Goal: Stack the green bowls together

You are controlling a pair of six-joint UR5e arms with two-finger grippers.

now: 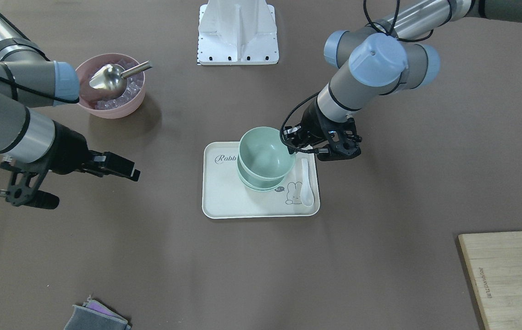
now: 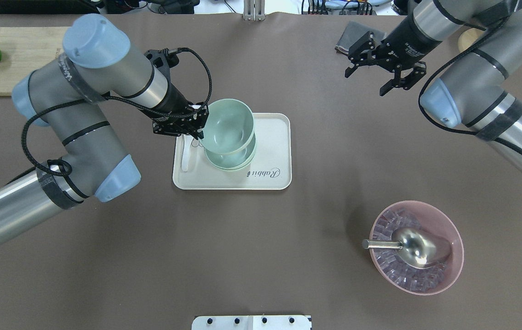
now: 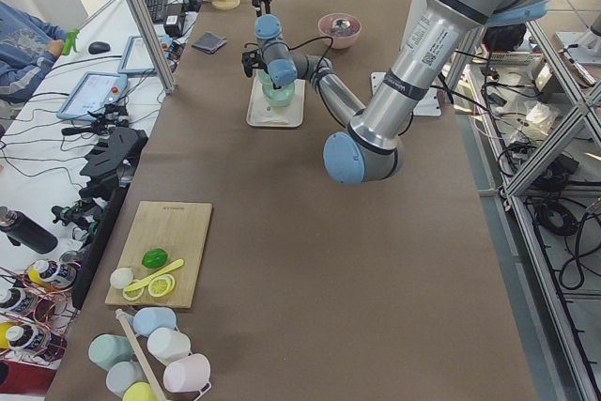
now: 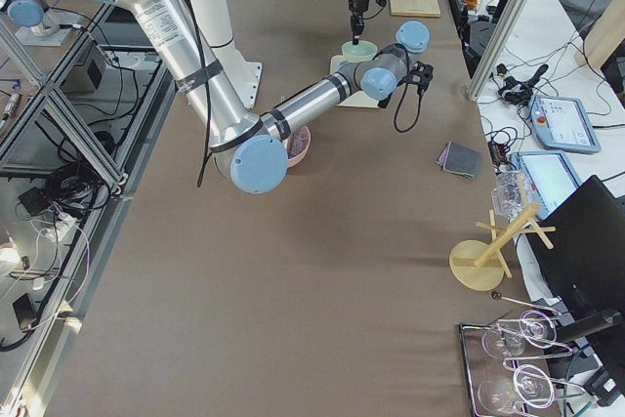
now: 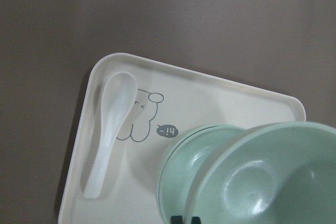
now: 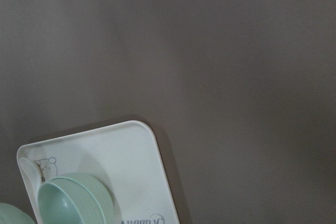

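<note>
My left gripper (image 2: 198, 132) is shut on the rim of a pale green bowl (image 2: 226, 124) and holds it tilted just above the other green bowls (image 2: 239, 159). Those bowls sit nested on a cream tray (image 2: 275, 137). In the left wrist view the held bowl (image 5: 278, 177) overlaps the lower bowl (image 5: 181, 166), and the fingertips (image 5: 184, 219) show at the bottom edge. In the front view the left gripper (image 1: 291, 147) is at the held bowl's (image 1: 263, 149) rim. My right gripper (image 2: 365, 82) is open and empty, far from the tray.
A white spoon (image 2: 186, 158) lies on the tray beside the bowls. A pink bowl (image 2: 454, 238) with ice cubes and a metal scoop (image 2: 419, 247) stands near the right arm. A cutting board (image 2: 18, 59) with fruit and a grey cloth (image 2: 357, 34) lie at the far edge.
</note>
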